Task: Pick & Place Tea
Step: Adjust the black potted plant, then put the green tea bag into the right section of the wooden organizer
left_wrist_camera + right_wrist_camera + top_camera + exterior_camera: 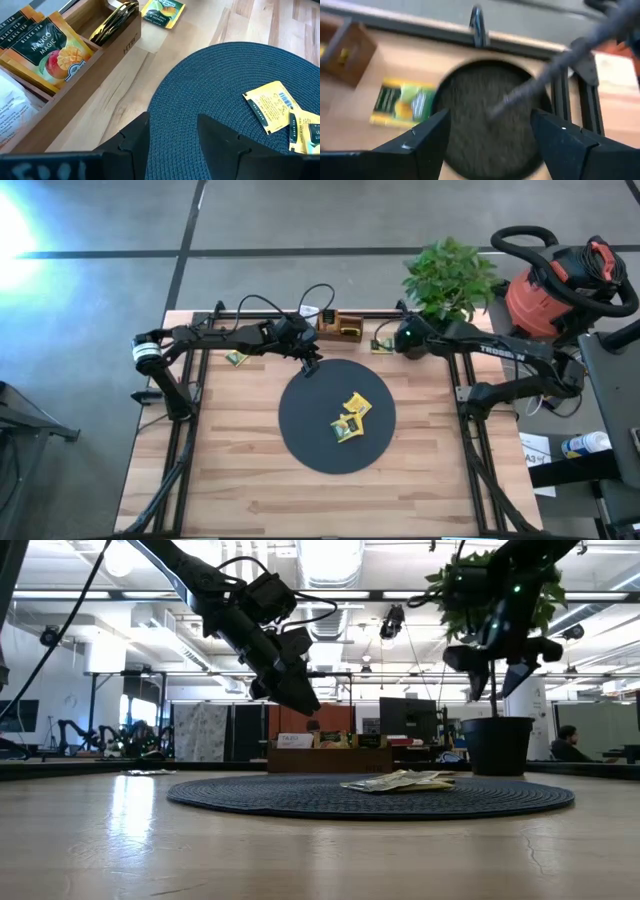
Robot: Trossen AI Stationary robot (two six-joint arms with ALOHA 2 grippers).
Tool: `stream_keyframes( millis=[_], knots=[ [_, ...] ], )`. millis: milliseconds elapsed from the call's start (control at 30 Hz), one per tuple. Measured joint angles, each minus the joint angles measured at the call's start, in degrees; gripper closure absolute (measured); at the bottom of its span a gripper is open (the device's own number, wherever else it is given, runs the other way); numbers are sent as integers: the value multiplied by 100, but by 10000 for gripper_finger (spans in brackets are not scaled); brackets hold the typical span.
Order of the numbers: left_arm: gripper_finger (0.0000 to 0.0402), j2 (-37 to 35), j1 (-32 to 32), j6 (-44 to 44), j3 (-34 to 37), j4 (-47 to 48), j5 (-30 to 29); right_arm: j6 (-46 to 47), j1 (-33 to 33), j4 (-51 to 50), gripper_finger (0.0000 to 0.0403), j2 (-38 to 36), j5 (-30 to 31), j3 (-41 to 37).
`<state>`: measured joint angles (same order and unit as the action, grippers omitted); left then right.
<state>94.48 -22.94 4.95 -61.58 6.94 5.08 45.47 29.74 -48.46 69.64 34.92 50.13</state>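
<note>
Three yellow tea packets [351, 416] lie flat on the black round disc [300, 435] in the middle of the table; the left wrist view shows two of them [272, 106]. A green tea packet [402, 102] lies on the wood by the far edge, next to my right gripper [490, 120], which hangs open and empty above the table's far right [402, 340]. Another green packet [237, 358] lies at the far left. My left gripper [172, 127] is open and empty above the disc's far-left rim [311, 367].
A brown wooden tray [107, 47] holding more tea packets [50, 50] stands at the far edge [340, 325]. A potted plant [450, 280] in a dark pot [497, 745] stands at the far right corner. Bare wood lies in front of the disc.
</note>
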Motion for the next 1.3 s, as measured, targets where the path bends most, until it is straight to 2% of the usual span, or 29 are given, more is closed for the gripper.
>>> stream_keyframes(
  millis=[300,600,767,867,1033,1133,1300],
  knots=[
    [243,0,0,2,0,-4,0,-177,-126,-330,140,-291,-1181,0],
    [243,0,0,103,0,-4,2,-241,-1072,-261,138,-352,-2425,0],
    [243,0,0,94,0,0,0,19,-1601,415,147,-234,-3154,-12],
    [243,0,0,78,0,101,0,137,-1774,1078,158,49,-3198,-55],
    [243,0,0,-33,13,491,-2,215,-1873,1877,188,1117,-3098,-50],
    [243,0,0,-11,101,623,-4,322,-1902,1817,217,1905,-2624,175],
    [243,-72,18,282,342,743,-1,471,-1746,1449,287,2841,-1852,898]
  ],
)
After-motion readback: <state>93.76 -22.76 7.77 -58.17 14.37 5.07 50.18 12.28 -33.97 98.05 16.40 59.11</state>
